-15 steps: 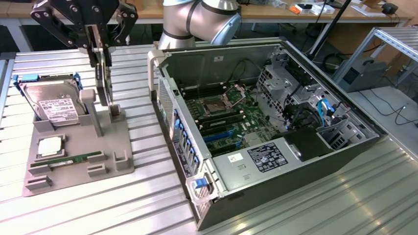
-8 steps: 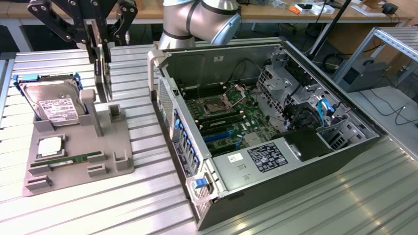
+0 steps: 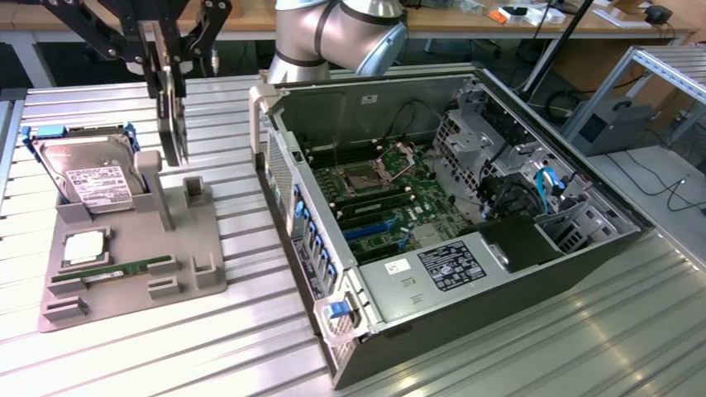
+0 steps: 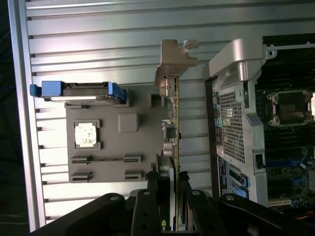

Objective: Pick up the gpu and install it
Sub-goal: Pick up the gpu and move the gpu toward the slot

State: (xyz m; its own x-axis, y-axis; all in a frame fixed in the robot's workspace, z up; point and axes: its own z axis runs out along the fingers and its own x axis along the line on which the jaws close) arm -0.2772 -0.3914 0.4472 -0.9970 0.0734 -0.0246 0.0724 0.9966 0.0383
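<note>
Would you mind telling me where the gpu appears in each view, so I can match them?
Exterior view: the gpu is held upright by the gripper at the exterior view's upper left, above the grey holder.
Wrist view: the gpu edge-on, between the grey holder and the computer case.
Shared landmark: the blue-railed hard drive.

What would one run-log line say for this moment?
hand: shut on gpu | gpu: upright at grey tray | PC case: open, gpu not installed

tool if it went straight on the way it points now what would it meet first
Pointing down, clamped on the gpu, the tool would likely bring the card onto the grey parts holder first, by its upright post; depth is unclear.
</note>
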